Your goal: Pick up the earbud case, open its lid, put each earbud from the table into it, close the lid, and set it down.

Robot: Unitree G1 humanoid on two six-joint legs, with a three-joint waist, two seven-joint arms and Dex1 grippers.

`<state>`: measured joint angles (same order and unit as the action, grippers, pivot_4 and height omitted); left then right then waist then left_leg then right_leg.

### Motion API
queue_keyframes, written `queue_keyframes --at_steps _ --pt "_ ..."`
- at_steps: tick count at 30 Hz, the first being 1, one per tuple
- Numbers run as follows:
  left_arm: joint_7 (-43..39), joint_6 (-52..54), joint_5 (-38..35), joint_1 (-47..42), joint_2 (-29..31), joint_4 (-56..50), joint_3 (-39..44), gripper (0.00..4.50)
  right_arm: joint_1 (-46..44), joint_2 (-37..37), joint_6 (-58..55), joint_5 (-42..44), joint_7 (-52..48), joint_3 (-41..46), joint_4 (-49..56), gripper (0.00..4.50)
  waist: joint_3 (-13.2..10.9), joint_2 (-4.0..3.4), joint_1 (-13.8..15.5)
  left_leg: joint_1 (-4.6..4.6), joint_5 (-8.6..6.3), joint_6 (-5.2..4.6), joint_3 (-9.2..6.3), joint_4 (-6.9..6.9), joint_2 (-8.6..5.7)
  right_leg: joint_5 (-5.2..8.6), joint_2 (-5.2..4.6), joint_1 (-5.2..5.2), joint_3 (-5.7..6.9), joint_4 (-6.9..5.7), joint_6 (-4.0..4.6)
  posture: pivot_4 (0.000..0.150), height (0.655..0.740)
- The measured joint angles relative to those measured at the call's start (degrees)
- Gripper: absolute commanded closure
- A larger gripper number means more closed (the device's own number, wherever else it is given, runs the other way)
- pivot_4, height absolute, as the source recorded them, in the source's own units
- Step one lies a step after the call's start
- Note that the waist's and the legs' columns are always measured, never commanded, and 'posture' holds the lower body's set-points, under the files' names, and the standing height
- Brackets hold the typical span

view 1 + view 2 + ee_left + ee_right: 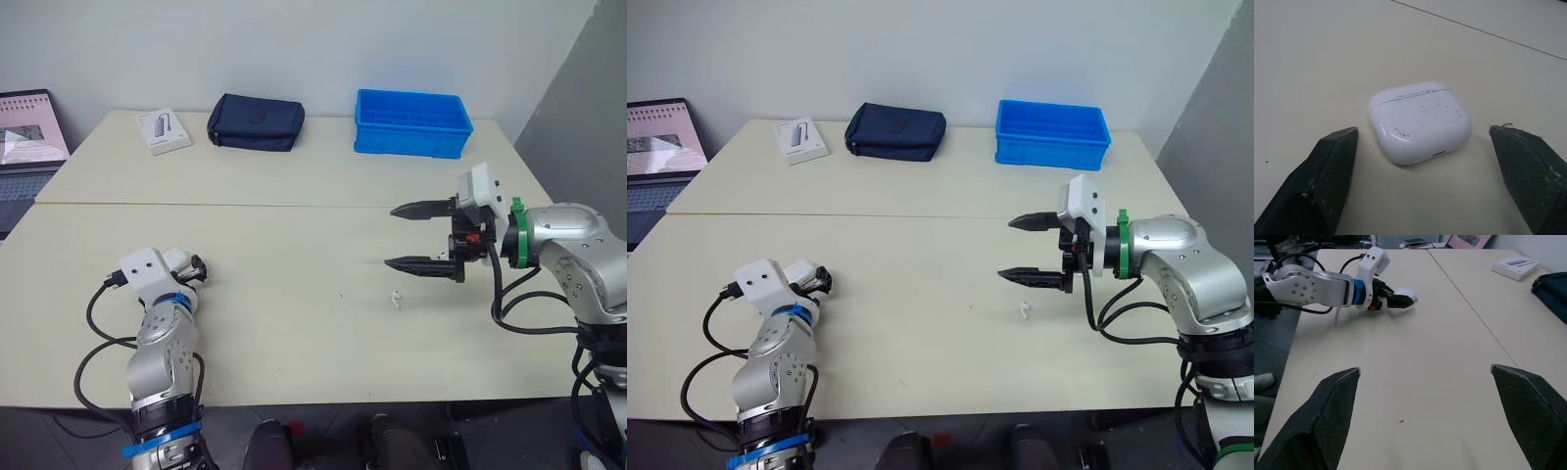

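Observation:
The white earbud case [1418, 120] lies flat on the table with its lid closed, at the front left. My left gripper [196, 268] is open, one black finger on each side of the case and neither touching it. Two white earbuds lie on the table right of centre. My right gripper [390, 236] hovers open well above the earbuds, its fingers pointing left and holding nothing. In the right wrist view the left arm and the case [1405, 294] sit far across the table.
Along the back edge stand a blue plastic bin [411, 122], a navy pouch [256, 121] and a flat white box [163, 130]. A laptop [29, 137] sits off the table's far left. A seam [245, 205] runs across the tabletop.

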<state>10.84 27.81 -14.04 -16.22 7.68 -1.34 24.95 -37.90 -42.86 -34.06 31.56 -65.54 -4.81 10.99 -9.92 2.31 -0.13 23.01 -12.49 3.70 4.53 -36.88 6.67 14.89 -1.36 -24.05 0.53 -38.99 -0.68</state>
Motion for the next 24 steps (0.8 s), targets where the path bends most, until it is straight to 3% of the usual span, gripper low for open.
queue_keyframes --at_steps 11,22,24 --pt "4.8 -4.6 1.0 -6.4 -0.5 8.2 0.5 0.0 -9.0 7.7 3.9 -6.2 -3.2 -6.5 -12.6 0.02 0.0 -0.02 0.1 0.01 0.02 -0.02 -0.04 0.0 0.0 -0.07 0.04 -0.02 -0.01 -0.01 0.01 0.15 0.7218" --pt "6.2 -4.5 1.0 -7.0 -0.6 8.8 0.5 0.0 -9.9 10.0 5.0 -7.9 -3.5 -6.8 -13.7 0.02 0.0 -0.02 0.1 0.01 0.01 -0.01 -0.02 0.02 0.0 -0.16 0.04 -0.03 -0.01 0.01 0.16 0.15 0.7218" --pt "6.3 -4.2 1.0 -6.9 -0.6 8.6 0.5 0.41 -9.9 10.0 5.0 -7.9 -3.7 -6.8 -13.7 0.0 0.0 -0.02 0.1 0.01 0.01 -0.01 -0.02 0.02 0.0 -0.16 0.04 -0.03 -0.01 0.02 0.16 0.15 0.7218"
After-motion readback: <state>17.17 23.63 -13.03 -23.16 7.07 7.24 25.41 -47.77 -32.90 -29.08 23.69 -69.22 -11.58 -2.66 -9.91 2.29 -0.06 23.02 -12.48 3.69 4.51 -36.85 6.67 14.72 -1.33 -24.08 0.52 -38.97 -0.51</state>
